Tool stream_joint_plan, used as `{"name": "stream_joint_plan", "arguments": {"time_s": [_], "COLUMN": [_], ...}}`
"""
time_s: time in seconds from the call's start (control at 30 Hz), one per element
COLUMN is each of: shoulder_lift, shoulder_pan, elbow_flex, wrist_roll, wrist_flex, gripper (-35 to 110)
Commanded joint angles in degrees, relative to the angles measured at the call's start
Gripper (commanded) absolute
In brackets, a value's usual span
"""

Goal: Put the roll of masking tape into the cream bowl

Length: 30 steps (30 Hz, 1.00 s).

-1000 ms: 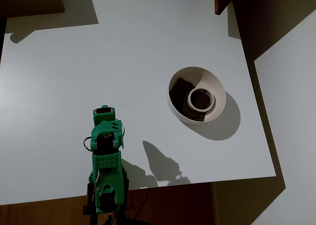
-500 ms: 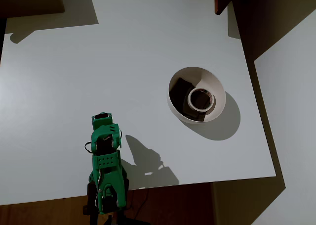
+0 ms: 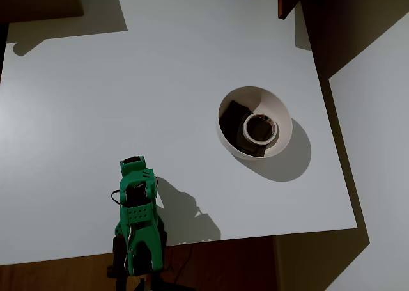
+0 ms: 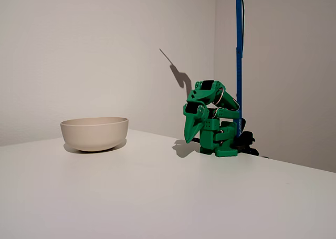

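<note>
The roll of masking tape (image 3: 259, 128) lay flat inside the cream bowl (image 3: 281, 109), on a dark brown square piece (image 3: 234, 114), so the task looked finished. Well apart from the bowl, the green arm sat folded at its base on the table (image 3: 128, 80); its gripper (image 4: 189, 136) pointed down, jaws seemingly together. The tape looked light and stiff, best pinched across its wall through the hole.

The roll of masking tape (image 3: 259, 127) is a small off-white ring with reddish print on its core; it lies flat inside the cream bowl (image 3: 276, 105), right of the bowl's centre in the overhead view; the round, deep-walled bowl stands upright near the bench's (image 3: 128, 99) right edge.
</note>
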Motion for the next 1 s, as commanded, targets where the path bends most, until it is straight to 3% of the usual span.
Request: {"name": "stream_joint_plan", "arguments": {"time_s": [0.0, 0.5, 0.97], "shoulder_lift": [0.5, 0.5, 0.5], "shoulder_pan": [0.4, 0.4, 0.4], "elbow_flex": [-1.0, -1.7, -1.7], "wrist_roll": [-1.6, -1.6, -1.6], "wrist_flex": [2.2, 5.5, 5.5], "gripper": [-8, -3, -8]}}
